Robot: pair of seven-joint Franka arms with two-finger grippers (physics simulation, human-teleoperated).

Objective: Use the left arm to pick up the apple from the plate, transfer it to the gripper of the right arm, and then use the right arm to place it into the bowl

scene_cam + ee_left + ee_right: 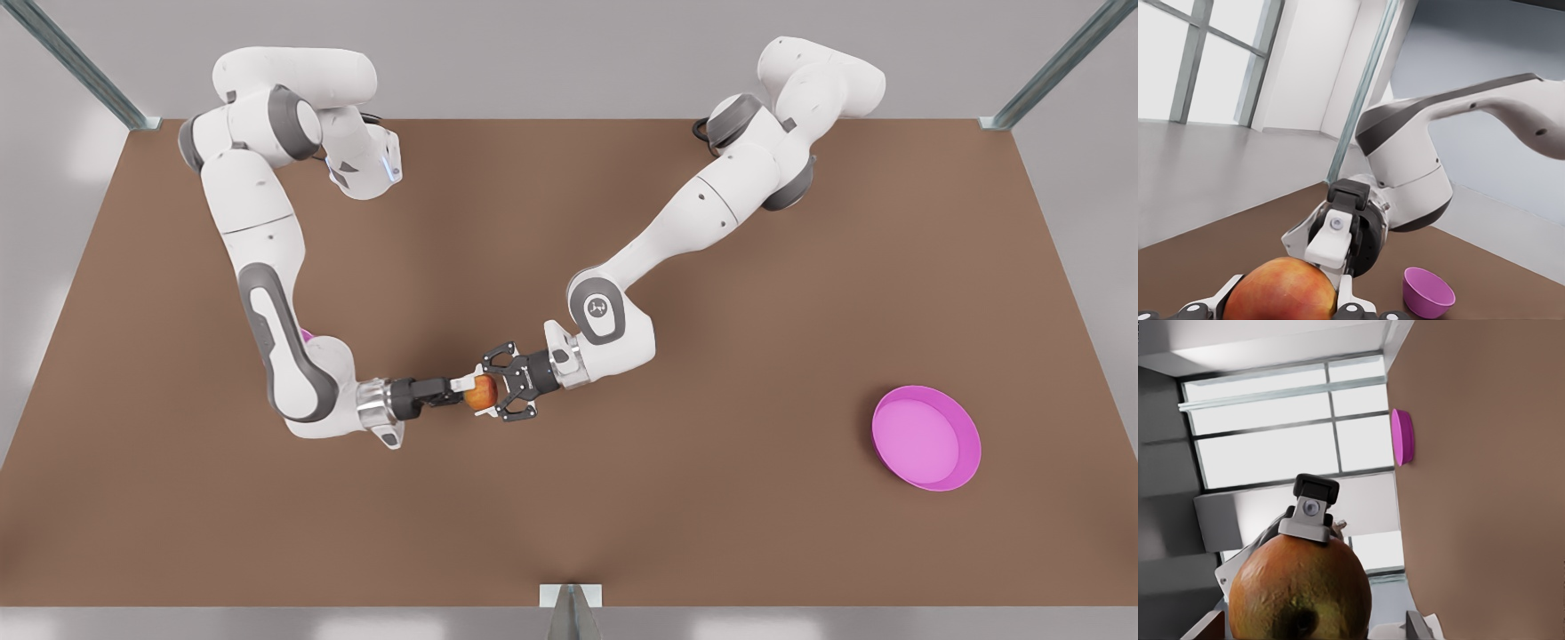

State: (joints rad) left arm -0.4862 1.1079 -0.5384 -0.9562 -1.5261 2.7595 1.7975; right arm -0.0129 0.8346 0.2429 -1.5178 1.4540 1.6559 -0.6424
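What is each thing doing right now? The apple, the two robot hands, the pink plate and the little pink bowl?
apple: up in the air above the table, between the two hands.
left hand: shut on the apple.
right hand: open, fingers either side of the apple, apparently not squeezing yet.
plate: flat on the table, empty.
bowl: upright on the table, no apple in it.

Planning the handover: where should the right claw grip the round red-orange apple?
Probably across the free rounded flanks of the apple, coming from the front view's right, straight opposite the left claw, which pinches it from the other side. The open right claw straddles it there.
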